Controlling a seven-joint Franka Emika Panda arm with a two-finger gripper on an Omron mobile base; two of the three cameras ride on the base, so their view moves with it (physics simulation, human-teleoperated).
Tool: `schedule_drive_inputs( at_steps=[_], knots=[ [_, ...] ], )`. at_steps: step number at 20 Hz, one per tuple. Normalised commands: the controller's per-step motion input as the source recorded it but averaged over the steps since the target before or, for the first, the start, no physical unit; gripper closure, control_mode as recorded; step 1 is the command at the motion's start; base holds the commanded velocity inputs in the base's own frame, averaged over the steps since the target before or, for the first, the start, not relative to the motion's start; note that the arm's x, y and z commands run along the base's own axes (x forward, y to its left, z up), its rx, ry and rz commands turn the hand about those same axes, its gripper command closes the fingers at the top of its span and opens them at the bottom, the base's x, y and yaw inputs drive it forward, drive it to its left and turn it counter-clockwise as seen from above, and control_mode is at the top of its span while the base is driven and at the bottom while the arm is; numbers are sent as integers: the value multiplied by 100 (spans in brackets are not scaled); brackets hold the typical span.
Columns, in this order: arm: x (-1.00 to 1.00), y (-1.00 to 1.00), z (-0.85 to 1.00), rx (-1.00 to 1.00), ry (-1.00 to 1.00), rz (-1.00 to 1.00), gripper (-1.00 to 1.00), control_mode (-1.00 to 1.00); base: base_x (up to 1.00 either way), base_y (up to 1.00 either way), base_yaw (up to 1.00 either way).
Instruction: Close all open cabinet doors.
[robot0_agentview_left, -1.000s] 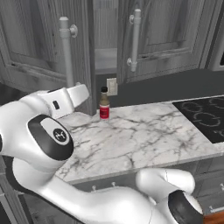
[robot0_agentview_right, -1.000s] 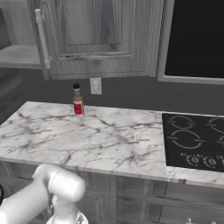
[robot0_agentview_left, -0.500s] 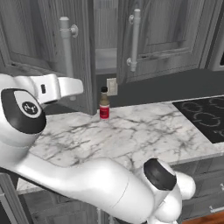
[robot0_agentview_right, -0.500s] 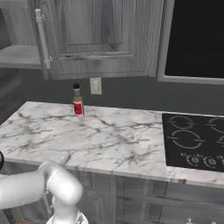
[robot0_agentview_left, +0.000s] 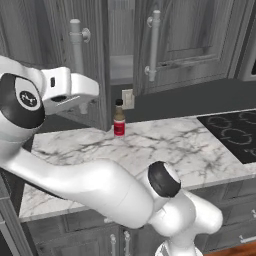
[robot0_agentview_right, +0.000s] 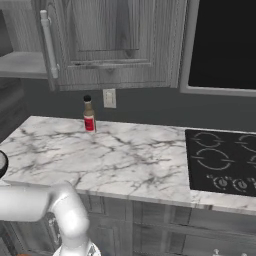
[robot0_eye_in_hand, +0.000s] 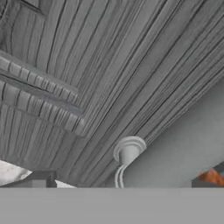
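Arm swung further left and up than half a second ago, its white hand now raised against the left cabinet door (robot0_agentview_left: 75, 65), level with the lower end of that door's pale bar handle (robot0_agentview_left: 76, 42); before, the hand sat lower and further right. The claw itself is hidden behind the hand, so whether its fingers are apart or together cannot be told. In the hand view the grey wood-grain panel of the door fills the frame close up, with the round foot of the handle (robot0_eye_in_hand: 127, 153) just ahead.

On the marble counter (robot0_agentview_left: 190, 150) a small sauce bottle (robot0_agentview_left: 119, 118) with a red label stands upright near the back wall, unmoved. The cooktop (robot0_agentview_left: 234, 135) lies at the counter's right end.

The left door stands swung out, showing the cabinet's bare pale interior (robot0_agentview_left: 120, 67) between it and the right cabinet door (robot0_agentview_left: 190, 45), which looks slightly ajar
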Motion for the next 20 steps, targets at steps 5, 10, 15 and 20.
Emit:
schedule_drive_inputs(
  at_steps=[5,10,15,20],
  knots=[
    [0,-76,-20,0,-18,22,-100,-100,0,0,0],
    [4,-80,-25,0,-12,24,-100,-100,0,0,0],
    [21,-88,-40,0,-11,27,-100,-100,0,0,0],
    [3,-98,-71,-2,-23,30,-100,-100,0,0,0]
  ],
)
